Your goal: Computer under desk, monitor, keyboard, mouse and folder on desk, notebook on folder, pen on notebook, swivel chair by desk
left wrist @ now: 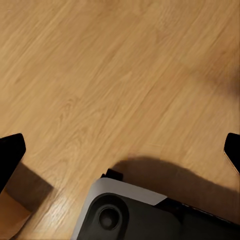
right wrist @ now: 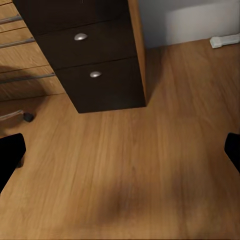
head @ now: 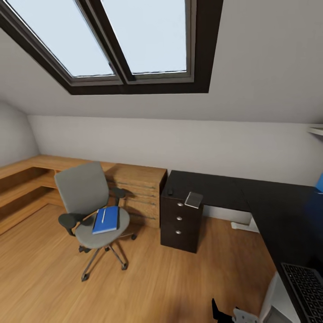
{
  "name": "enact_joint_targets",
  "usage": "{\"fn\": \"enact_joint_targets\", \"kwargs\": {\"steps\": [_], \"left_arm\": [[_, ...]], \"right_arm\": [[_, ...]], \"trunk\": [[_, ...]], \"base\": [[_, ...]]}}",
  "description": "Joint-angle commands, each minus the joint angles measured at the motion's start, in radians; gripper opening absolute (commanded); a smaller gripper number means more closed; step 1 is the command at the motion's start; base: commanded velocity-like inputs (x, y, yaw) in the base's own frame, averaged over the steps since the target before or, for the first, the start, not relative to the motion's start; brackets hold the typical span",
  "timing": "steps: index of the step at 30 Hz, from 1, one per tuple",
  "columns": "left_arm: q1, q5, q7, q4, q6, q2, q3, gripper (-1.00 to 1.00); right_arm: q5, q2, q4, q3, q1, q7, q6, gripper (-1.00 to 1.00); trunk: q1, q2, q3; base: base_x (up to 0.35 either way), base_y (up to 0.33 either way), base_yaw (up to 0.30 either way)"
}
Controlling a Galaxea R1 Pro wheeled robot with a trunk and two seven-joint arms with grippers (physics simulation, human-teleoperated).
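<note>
The folder (head: 106,220), flat and bright blue, lies on the grey seat of the swivel chair (head: 85,188), its long axis running from the near edge of the seat toward the backrest and leaning slightly right; the pen (head: 103,216), a thin white stick, lies on the folder along that same axis; the chair stands on the wood floor (head: 148,282) at the left of the room, backrest on its far left side, chrome star base below, well apart from the drawer unit.

The notebook (head: 194,199), small with a dark grey cover and pale edges, rests flat on the near left corner of the glossy black tabletop (head: 224,190), above the three drawers with round silver knobs; the mouse (head: 170,191), small and black, sits just left of it near the tabletop's left edge; the keyboard (head: 307,287) with dark keys lies on the near right arm of the L-shaped top, its long axis running near to far.

A light wooden dresser (head: 139,188) stands between chair and desk against the far wall; skylights (head: 121,40) sit in the sloped wall above.

The left end effector (left wrist: 120,150) hangs released over bare floor, fingers wide apart; the right end effector (right wrist: 120,150) is likewise released, facing the lower drawers.
</note>
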Motion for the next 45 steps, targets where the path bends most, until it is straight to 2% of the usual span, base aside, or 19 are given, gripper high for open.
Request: {"fn": "enact_joint_targets", "kwargs": {"steps": [1, 28, 45], "left_arm": [[0.0, 0.007, 0.004, -0.001, -0.003, 0.0, -0.003, 1.0], [0.0, 0.007, 0.004, 0.0, -0.003, 0.0, -0.004, 1.0], [0.0, 0.008, 0.004, 0.001, -0.001, -0.008, -0.004, 1.0]], "right_arm": [[-0.011, 0.0, 0.001, 0.008, -0.001, 0.004, -0.003, 1.0], [-0.011, 0.0, 0.009, 0.009, -0.001, 0.003, -0.004, 1.0], [-0.011, 0.002, 0.009, 0.009, -0.001, 0.005, -0.007, 1.0]], "trunk": [[0.001, -0.002, -0.002], [0.001, -0.002, -0.002], [0.001, -0.002, -0.002]], "base": [[0.334, 0.0, 0.0], [0.334, -0.001, 0.0], [0.334, -0.073, 0.0]]}}
